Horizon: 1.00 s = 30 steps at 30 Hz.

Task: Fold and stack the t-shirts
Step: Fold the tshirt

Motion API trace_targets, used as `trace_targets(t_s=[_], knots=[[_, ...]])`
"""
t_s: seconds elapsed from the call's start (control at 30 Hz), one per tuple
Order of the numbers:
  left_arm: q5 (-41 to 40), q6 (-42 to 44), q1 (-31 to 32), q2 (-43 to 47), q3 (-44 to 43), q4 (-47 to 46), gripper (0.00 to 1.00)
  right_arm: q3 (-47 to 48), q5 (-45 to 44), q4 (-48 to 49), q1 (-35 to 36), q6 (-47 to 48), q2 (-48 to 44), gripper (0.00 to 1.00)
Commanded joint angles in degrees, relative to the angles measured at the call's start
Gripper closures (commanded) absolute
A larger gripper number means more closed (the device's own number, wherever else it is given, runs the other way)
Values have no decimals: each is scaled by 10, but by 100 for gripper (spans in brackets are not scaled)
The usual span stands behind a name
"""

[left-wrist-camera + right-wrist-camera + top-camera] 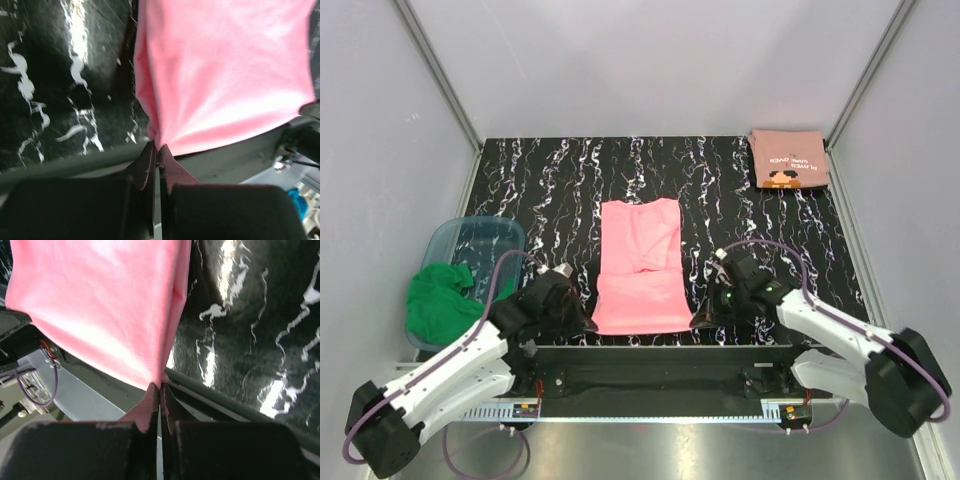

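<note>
Pink t-shirt [638,270] (marbled black-and-white table [540,190]).

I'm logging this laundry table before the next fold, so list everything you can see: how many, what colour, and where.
pink t-shirt: one, bright pink, middle of the table, reaching its near edge
printed t-shirt: one, dull salmon with white lettering, folded, far right corner
cloth: one, green, bunched at the tub's near end, spilling over its rim
tub: one, clear blue, left side of the table
table: one, black with white marbling
left gripper: one, dark, shut on the pink t-shirt's near left corner
right gripper: one, dark, shut on the pink t-shirt's near right corner
</note>
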<state>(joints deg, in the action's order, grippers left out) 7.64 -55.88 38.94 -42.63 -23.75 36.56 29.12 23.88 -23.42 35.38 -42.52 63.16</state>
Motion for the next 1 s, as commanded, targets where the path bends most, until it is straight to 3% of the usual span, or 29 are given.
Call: trace_targets(t_s=[0.0, 0.2, 0.37, 0.53, 0.7, 0.97], knots=[[-28, -43, 12, 56, -7, 82, 100, -6, -38, -57, 8, -41, -59, 100], [-22, -4, 14, 8, -82, 107, 100, 57, -61, -109, 10, -36, -58, 100], [-75, 52, 6, -87, -260, 160, 100, 191, -123, -160, 7, 1, -5, 100], [-63, 143, -73, -201, -392, 171, 100, 349, -127, -194, -27, 45, 116, 100], [1, 227, -175, -330, -487, 137, 100, 463, -93, -183, -94, 93, 228, 100], [104, 291, -211, -541, -646, 110, 100, 620, -62, -191, -141, 140, 383, 100]])
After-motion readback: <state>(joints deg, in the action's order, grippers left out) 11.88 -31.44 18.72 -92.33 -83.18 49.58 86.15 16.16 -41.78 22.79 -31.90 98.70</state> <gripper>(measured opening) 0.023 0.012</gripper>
